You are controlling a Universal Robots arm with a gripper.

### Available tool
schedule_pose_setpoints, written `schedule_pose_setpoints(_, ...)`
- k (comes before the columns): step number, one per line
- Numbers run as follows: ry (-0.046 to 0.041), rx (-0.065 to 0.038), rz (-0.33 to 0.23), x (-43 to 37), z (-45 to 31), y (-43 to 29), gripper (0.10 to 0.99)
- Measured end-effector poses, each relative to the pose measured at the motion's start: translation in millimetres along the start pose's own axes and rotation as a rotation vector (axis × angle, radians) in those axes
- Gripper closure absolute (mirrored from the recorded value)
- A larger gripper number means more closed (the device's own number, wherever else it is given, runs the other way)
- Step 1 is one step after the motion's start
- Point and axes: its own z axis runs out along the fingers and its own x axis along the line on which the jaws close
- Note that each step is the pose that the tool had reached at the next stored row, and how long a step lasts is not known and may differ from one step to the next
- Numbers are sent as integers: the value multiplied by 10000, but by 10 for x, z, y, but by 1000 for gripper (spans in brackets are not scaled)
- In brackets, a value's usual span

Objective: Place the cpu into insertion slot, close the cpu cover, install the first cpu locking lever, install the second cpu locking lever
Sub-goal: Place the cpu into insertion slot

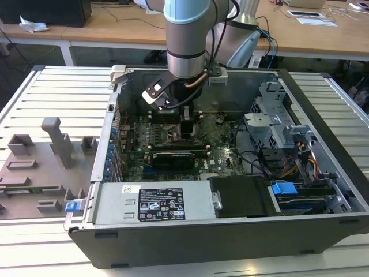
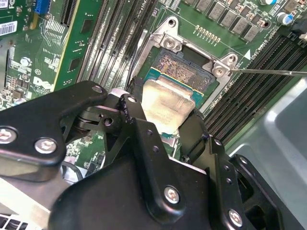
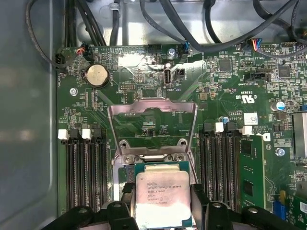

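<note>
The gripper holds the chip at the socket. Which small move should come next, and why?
Probably lower the silver-grey square cpu straight into the silver-rimmed insertion slot: the gripper grips it close over the slot, and the silver frame cpu cover stands open.

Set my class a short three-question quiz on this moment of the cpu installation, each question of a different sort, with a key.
1. True or false: the cpu cover lies closed over the insertion slot.
2. What is the gripper shut on? A the cpu; B a memory card; C a cable.
3. Fill the gap: in the first wrist view, long black memory slots run along ___ sides of the insertion slot.
Key: 1 false, the cpu cover stands open, swung away from the insertion slot; 2 A; 3 both.
</note>
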Motion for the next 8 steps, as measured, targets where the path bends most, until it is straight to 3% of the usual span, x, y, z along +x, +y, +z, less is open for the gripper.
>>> schedule_pose_setpoints(8,0,1,0,0,41,-3,541)
